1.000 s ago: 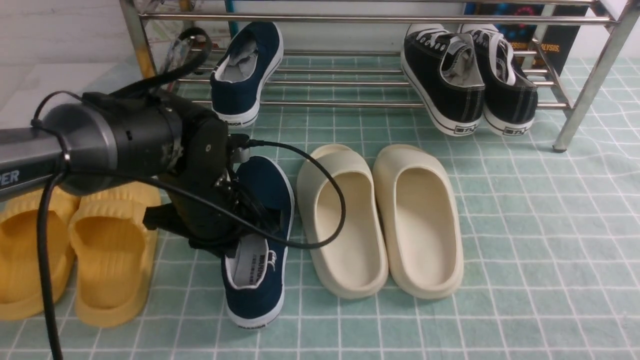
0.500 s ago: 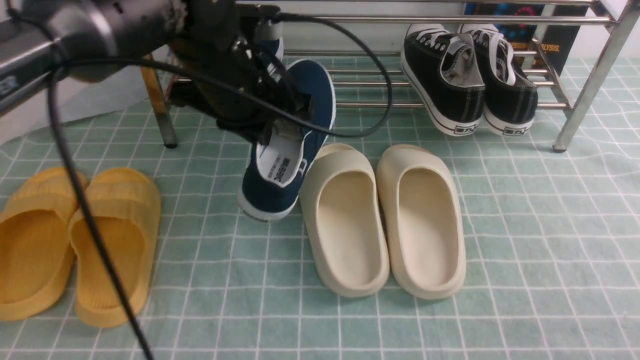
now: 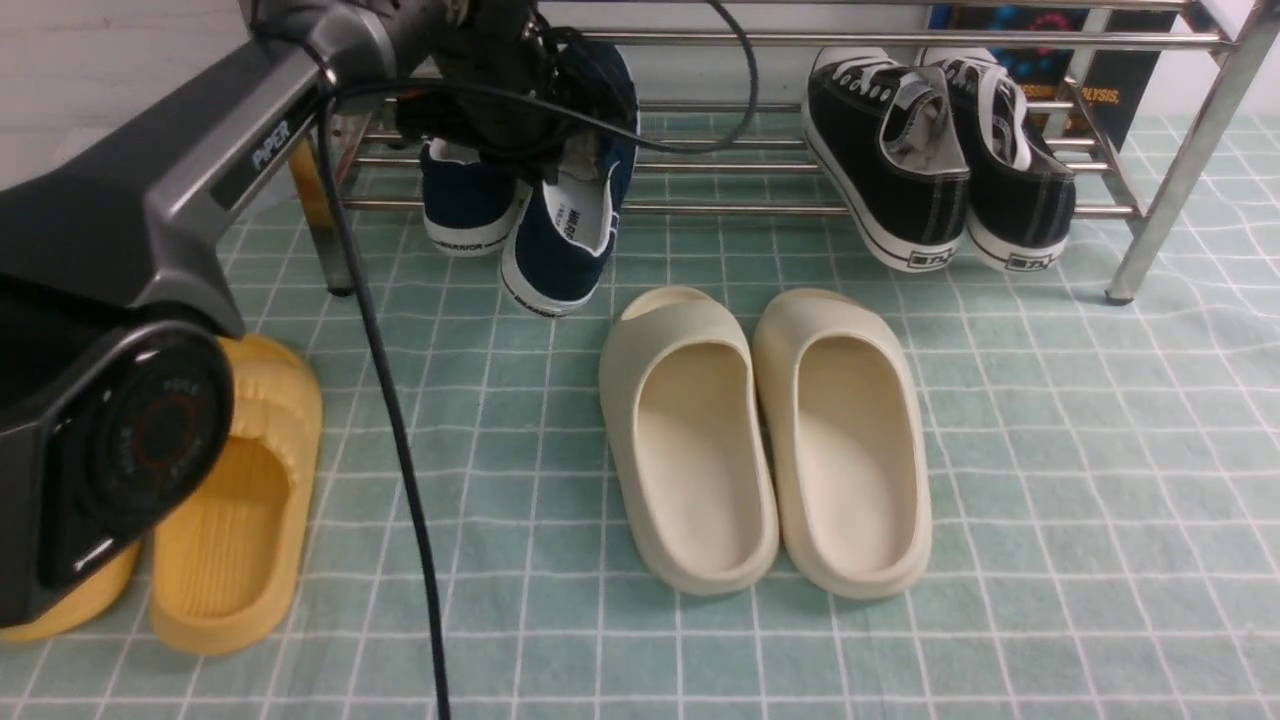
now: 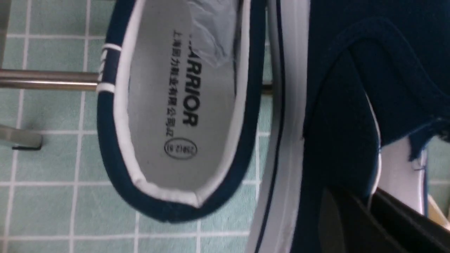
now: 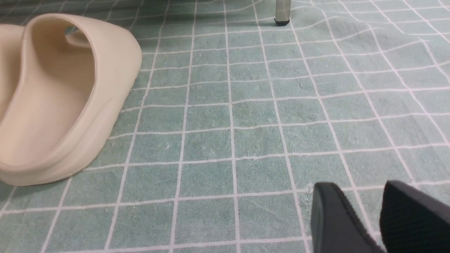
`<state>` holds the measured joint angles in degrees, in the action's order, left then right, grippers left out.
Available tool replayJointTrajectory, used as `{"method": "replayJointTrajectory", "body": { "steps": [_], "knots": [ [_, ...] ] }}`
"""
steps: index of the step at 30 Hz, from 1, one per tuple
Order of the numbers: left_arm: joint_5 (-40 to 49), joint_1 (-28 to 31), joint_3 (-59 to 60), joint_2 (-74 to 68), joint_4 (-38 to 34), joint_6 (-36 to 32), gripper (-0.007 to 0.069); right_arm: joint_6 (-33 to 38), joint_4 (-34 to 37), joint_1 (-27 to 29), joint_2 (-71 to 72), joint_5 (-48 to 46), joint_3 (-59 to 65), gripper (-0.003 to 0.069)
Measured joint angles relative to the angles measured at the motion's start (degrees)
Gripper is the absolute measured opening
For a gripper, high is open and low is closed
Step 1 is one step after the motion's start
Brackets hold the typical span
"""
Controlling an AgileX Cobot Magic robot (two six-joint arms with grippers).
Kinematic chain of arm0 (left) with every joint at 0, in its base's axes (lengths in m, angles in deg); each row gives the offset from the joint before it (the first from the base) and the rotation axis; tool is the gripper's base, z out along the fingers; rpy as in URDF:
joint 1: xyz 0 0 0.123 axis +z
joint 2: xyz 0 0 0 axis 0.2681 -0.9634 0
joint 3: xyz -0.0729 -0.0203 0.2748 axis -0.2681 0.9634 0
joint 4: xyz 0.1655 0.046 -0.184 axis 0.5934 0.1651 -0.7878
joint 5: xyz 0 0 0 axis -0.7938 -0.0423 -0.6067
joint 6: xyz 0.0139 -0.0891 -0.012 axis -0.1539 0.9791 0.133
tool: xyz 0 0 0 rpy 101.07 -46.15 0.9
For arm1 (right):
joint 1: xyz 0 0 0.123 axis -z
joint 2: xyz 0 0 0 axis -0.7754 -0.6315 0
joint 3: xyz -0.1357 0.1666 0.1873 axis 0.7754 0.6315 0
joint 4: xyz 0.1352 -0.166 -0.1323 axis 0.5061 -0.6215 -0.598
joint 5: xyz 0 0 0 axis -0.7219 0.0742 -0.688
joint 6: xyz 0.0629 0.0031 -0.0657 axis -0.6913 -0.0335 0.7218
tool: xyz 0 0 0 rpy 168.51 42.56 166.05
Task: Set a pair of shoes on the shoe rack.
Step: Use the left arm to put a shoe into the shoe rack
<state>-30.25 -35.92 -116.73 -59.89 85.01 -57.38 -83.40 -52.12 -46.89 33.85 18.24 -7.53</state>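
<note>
Held shoe (image 3: 548, 262): navy canvas, white sole and trim, pale grey insole with black print.
Racked shoe (image 3: 462, 195): same navy, white sole, dark lettering on the heel band.
Shoe rack (image 3: 800, 38): shiny chrome; left leg stained yellow-orange.
Black sneakers (image 3: 925, 215): black, white laces, white soles with a dark stripe.
Cream slides (image 3: 690, 440): uniform cream.
Yellow slides (image 3: 235, 540): yellow, ribbed.
Floor mat (image 3: 1050, 500): pale green, white grid lines.
Left arm (image 3: 200, 170): grey and black, white lettering.
Right gripper fingers (image 5: 334, 218): black.

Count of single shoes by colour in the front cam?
navy slip-ons: 2
black lace-ups: 2
cream slides: 2
yellow slides: 2, one mostly hidden behind the arm
Total: 8
</note>
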Motion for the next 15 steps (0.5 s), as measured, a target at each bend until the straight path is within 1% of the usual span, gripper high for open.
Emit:
{"method": "replayJointTrajectory", "body": {
  "steps": [7, 15],
  "knots": [
    [-6.14, 1.26, -0.81, -1.77, -1.92, 0.72, 0.0010, 0.00, 0.00, 0.00, 0.00, 0.00, 0.00, 0.0239],
    [-11.76, 1.20, -0.81, -2.74, -2.36, 5.69, 0.0010, 0.00, 0.00, 0.00, 0.00, 0.00, 0.00, 0.0239]
  ]
}}
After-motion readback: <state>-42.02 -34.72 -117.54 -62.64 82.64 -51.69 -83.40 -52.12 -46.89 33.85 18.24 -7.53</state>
